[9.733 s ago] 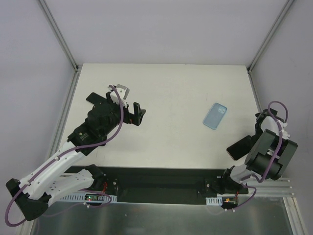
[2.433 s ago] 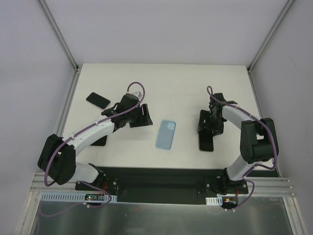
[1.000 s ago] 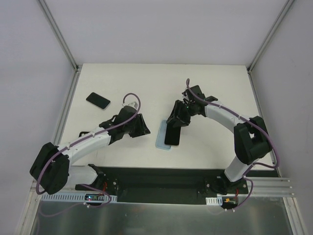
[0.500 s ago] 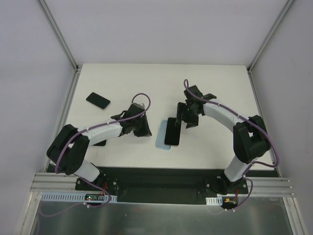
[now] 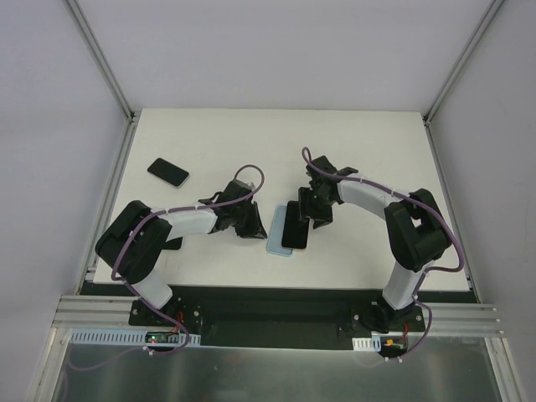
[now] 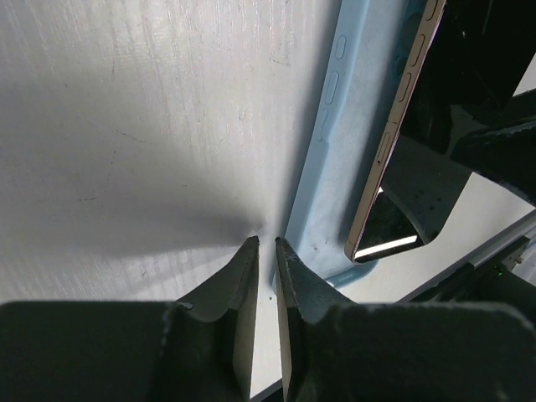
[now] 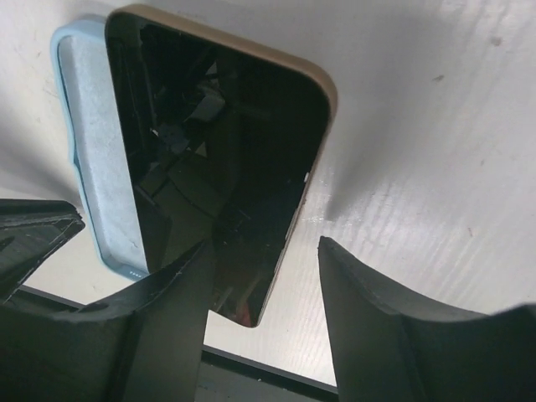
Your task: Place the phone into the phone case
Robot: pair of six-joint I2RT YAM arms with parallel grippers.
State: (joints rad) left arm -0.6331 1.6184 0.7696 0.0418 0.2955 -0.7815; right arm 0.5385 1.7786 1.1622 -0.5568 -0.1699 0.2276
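Observation:
The light blue phone case [image 5: 273, 233] lies flat near the table's front middle. The black phone [image 5: 295, 224] rests screen up, skewed over the case's right part, its right side hanging past the case rim onto the table. In the left wrist view the phone [image 6: 389, 222] sits raised on the case [image 6: 335, 167]. My left gripper [image 5: 256, 226] [image 6: 266, 241] is shut and holds nothing, its tips at the case's left edge. My right gripper [image 5: 312, 211] [image 7: 264, 244] is open, low over the phone [image 7: 218, 151], astride its right edge; the case [image 7: 88, 151] shows beyond.
A second black phone [image 5: 168, 172] lies at the back left of the white table [image 5: 368, 151]. The black front rail [image 5: 268, 306] runs along the near edge. Metal frame posts [image 5: 100, 59] rise at the table's back corners.
My left gripper has closed and slid right up to the case's left edge. My right gripper has let go of the phone, backed off, then come back low over it.

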